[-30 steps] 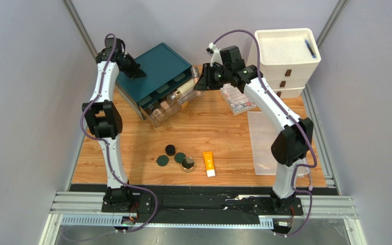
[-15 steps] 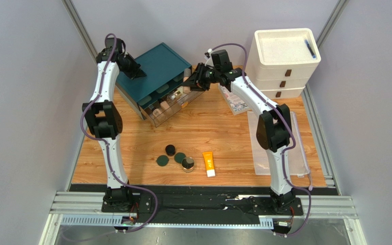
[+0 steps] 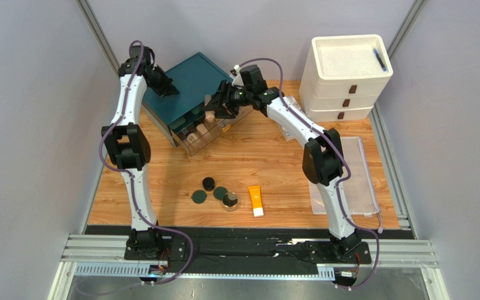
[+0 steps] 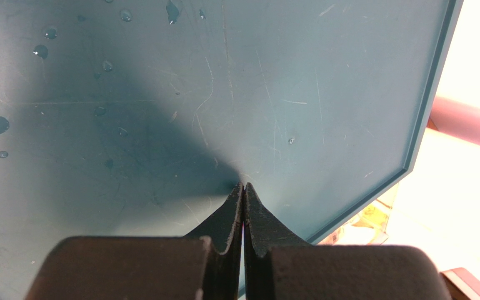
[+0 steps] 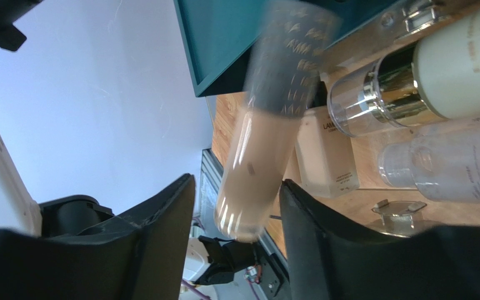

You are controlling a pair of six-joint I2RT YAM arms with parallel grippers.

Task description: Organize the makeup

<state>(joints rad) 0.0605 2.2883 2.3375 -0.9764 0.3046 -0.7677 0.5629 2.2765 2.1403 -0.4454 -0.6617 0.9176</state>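
Observation:
My right gripper (image 5: 236,181) is open above the pulled-out clear drawer (image 3: 214,128) of the teal organizer (image 3: 195,78). A blurred beige tube (image 5: 255,169) with a dark cap hangs loose between its fingers, with a gap on the left side. In the drawer lie a cream-gold bottle (image 5: 449,69), a clear bottle (image 5: 449,165) and a beige bottle (image 5: 327,156). Several round dark compacts (image 3: 208,183) and an orange white-capped tube (image 3: 255,200) lie on the front of the table. My left gripper (image 4: 244,185) is shut and empty, its tips on the organizer's teal top (image 4: 161,94).
A white stack of drawers (image 3: 349,62) stands at the back right. A clear mesh pouch (image 3: 355,175) lies flat on the right of the wooden table (image 3: 274,156). The right arm reaches across the back, over a patterned booklet (image 3: 292,105).
My right gripper has swung left from beside the organizer to over its open drawer. The beige tube now slips loose between its open fingers. The left arm has not moved.

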